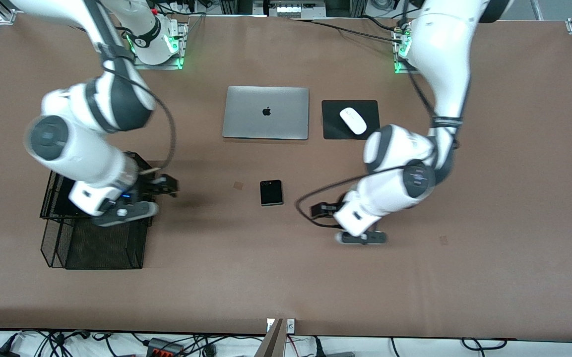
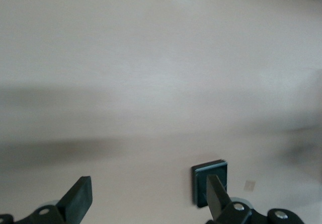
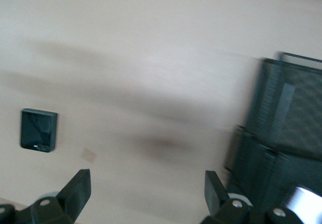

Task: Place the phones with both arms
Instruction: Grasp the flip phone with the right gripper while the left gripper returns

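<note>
one small squarish black phone [image 1: 271, 193] lies flat on the brown table [image 1: 489, 277], nearer the front camera than the closed silver laptop [image 1: 266, 112], about midway between the two arms. we see part of another, light-coloured phone in the mesh rack in the right wrist view. beside the laptop, toward the left arm's end, a white mouse [image 1: 352, 120] sits on a black pad [image 1: 350, 119]. a black mesh tray rack [image 1: 95, 238] stands toward the right arm's end of the table.

the left gripper [image 2: 146, 196] hangs over bare table beside the phone, its fingers [image 2: 78, 198] spread wide and holding nothing; its wrist view shows the phone just past one fingertip. the right gripper [image 3: 146, 189] hangs over the table at the edge of the mesh rack, its fingers [image 3: 78, 186] likewise spread wide and empty; its wrist view shows the black phone well apart from it
</note>
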`<action>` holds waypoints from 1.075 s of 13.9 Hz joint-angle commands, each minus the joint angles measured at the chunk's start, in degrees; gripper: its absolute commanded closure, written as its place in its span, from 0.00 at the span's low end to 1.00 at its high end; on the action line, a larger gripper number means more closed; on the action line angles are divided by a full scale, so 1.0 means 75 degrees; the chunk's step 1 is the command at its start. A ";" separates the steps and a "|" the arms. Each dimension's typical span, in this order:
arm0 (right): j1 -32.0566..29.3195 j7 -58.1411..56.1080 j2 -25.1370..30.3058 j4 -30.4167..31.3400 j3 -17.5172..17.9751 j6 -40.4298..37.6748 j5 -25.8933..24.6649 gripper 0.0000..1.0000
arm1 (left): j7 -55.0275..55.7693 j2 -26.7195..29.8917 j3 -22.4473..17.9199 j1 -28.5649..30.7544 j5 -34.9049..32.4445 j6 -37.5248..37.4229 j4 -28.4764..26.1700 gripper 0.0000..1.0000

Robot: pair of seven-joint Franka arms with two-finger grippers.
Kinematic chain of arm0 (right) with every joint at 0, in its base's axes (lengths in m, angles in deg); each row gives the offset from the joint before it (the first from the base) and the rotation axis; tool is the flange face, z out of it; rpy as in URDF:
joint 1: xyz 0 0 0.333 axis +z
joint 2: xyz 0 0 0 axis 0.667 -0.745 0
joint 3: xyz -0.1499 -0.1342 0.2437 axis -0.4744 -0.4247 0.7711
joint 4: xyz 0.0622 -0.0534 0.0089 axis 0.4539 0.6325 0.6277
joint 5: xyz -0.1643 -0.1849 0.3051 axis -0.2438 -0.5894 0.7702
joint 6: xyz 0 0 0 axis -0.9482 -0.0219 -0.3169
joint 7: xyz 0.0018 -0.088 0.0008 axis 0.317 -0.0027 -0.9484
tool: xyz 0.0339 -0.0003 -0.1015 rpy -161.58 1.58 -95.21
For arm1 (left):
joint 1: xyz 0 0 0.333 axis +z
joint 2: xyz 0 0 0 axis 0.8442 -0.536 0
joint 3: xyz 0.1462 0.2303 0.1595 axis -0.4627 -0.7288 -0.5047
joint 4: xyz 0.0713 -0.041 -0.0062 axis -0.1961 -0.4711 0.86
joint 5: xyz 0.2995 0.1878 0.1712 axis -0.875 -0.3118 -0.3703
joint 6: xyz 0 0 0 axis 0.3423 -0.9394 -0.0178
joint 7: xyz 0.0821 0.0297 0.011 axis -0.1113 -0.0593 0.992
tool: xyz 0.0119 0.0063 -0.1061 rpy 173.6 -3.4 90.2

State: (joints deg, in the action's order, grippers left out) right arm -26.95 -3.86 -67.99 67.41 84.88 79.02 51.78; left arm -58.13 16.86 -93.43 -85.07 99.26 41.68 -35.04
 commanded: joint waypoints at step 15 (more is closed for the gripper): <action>0.2642 0.2492 -0.2886 -0.1188 -0.0353 0.2229 -0.0253 0.00 | -0.0454 0.1913 0.0361 0.2493 -0.2254 -0.2900 -0.1030 0.00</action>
State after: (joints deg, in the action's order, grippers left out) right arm -8.88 13.45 -87.74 60.94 83.21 95.95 50.77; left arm -60.96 28.56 -91.65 -66.92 86.20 19.99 -39.55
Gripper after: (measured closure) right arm 0.000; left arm 0.000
